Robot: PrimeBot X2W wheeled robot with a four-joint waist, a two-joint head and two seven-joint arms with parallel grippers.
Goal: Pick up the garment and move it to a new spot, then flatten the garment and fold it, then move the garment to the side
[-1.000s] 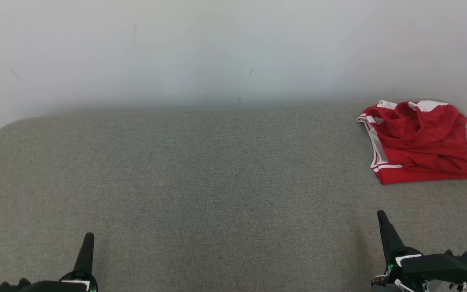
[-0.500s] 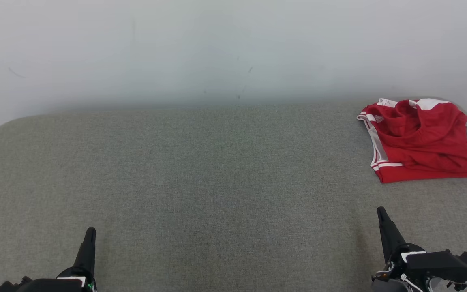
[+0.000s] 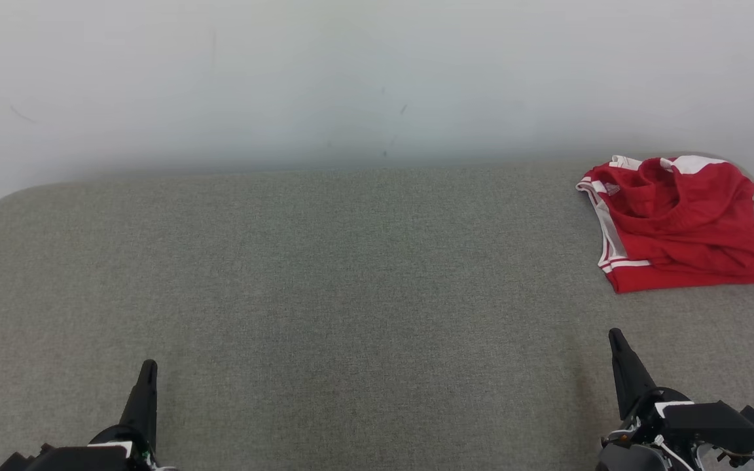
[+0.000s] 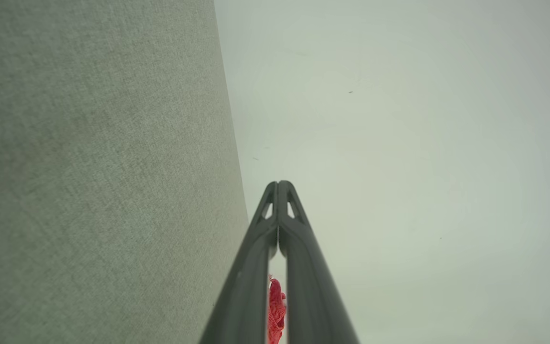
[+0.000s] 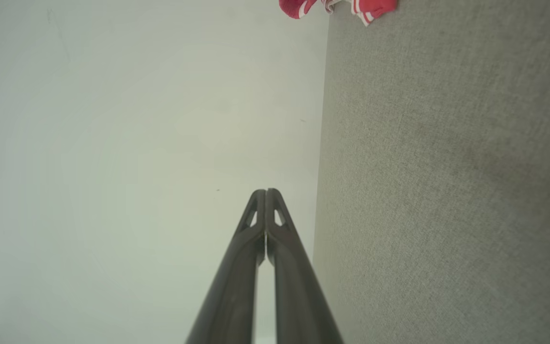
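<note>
Garment, seemingly folded, far right

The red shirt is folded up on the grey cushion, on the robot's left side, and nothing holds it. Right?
Not quite. The red shirt lies on the robot's right side, as the head view shows. The rest holds: it sits folded on the grey cushion, and the shut right end effector is apart from it.

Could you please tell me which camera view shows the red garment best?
The head view: the whole garment shows, at the far right of the grey surface. The left wrist view catches a red sliver; the right wrist view just its edge at the top.
</note>
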